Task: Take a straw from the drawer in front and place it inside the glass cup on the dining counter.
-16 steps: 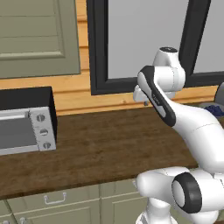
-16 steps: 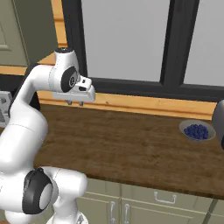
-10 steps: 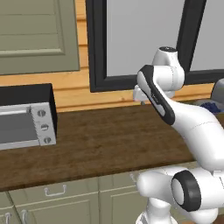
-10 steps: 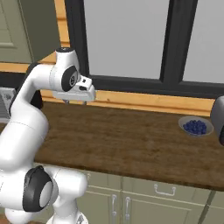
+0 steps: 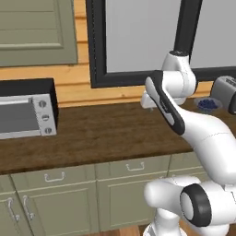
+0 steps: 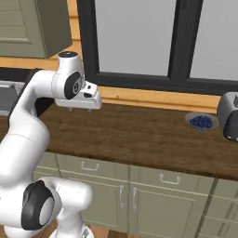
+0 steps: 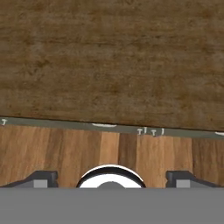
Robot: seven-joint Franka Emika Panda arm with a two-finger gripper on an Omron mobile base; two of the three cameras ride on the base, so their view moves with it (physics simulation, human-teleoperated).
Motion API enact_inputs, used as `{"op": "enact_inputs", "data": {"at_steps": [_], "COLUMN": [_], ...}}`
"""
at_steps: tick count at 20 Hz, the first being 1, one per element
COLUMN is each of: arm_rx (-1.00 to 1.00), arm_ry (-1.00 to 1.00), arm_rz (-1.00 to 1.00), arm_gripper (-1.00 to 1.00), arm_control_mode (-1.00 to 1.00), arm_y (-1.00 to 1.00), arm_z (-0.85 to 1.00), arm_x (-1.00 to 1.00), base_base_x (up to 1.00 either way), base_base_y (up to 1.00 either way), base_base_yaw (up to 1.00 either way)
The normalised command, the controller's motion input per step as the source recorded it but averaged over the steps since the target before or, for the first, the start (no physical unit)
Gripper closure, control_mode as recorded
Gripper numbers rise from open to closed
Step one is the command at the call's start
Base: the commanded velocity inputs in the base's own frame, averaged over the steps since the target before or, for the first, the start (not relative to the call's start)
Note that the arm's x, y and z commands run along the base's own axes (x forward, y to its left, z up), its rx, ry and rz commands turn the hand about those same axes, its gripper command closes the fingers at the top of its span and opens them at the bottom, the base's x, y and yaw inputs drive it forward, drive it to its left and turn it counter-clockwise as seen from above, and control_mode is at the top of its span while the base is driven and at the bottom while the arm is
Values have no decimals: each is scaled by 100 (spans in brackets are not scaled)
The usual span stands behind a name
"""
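Sliding left with the base, both views now show shut green drawers [image 6: 94, 167], a bowl [image 6: 201, 122] of blueberries, and the gripper empty.

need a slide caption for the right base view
White arm's gripper poised above the dark wood countertop, closed green drawers below, a bowl of blueberries by the window.
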Motion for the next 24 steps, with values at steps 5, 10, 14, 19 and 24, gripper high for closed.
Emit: {"op": "enact_inputs", "data": {"at_steps": [5, 10, 14, 19, 24], "arm_rx": [0, 0, 0, 0, 0], "arm_ry": [0, 0, 0, 0, 0], "arm_rz": [0, 0, 0, 0, 0], "arm_gripper": [-100, -100, -100, -100, -100], "arm_control_mode": [100, 100, 100, 100, 100], "arm_y": [0, 0, 0, 0, 0], "arm_z": [0, 0, 0, 0, 0], "arm_x": [0, 0, 0, 0, 0], "base_base_x": [0, 0, 0, 0, 0], "base_base_y": [-75, -78, -81, -75, -61], "base_base_yaw": [39, 44, 50, 55, 50]}}
